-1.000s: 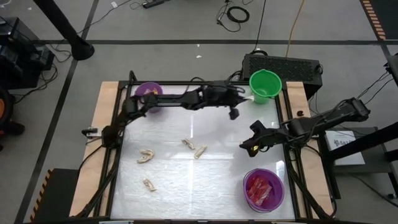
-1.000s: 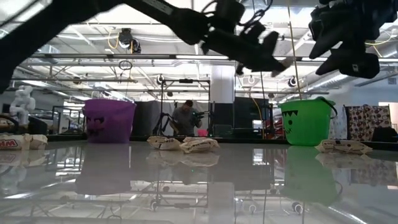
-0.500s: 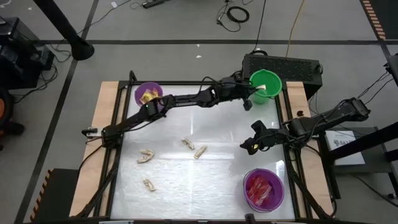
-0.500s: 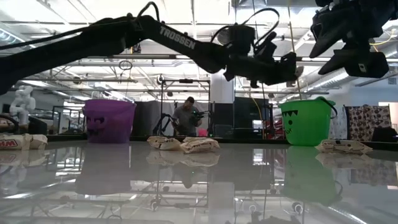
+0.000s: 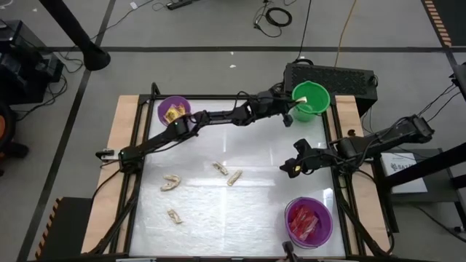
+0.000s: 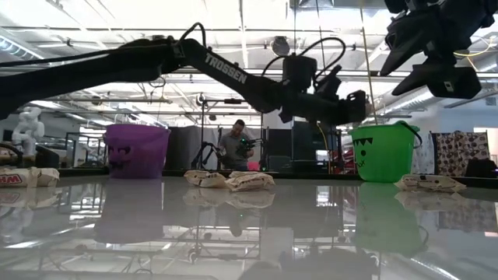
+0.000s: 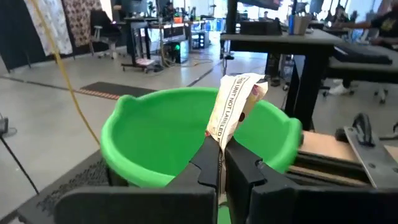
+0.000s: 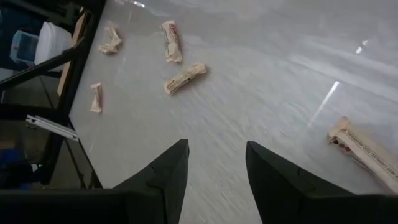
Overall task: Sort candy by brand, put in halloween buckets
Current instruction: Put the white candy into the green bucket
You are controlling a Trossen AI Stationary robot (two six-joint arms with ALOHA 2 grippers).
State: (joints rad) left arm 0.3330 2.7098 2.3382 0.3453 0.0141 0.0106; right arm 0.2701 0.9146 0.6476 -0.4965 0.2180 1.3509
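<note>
Left claw (image 7: 219,163) pinches a tan candy (image 7: 235,109) beside the green bucket (image 7: 161,140).

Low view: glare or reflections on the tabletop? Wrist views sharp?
Low view: glossy table mirrors the green bucket, purple bucket and ceiling lights; arms backlit, near-silhouette. Left wrist: wrapper sharp, room behind soft. Right wrist: candies slightly smeared, a light streak on the table.

The right gripper (image 8: 215,165) hangs above the glossy white table (image 8: 261,81) with its two dark fingers (image 8: 168,177) apart and nothing between them. Four tan wrapped candies (image 8: 185,78) lie scattered on the table beyond the fingers, and a fifth candy packet (image 8: 364,154) lies well apart from them.
</note>
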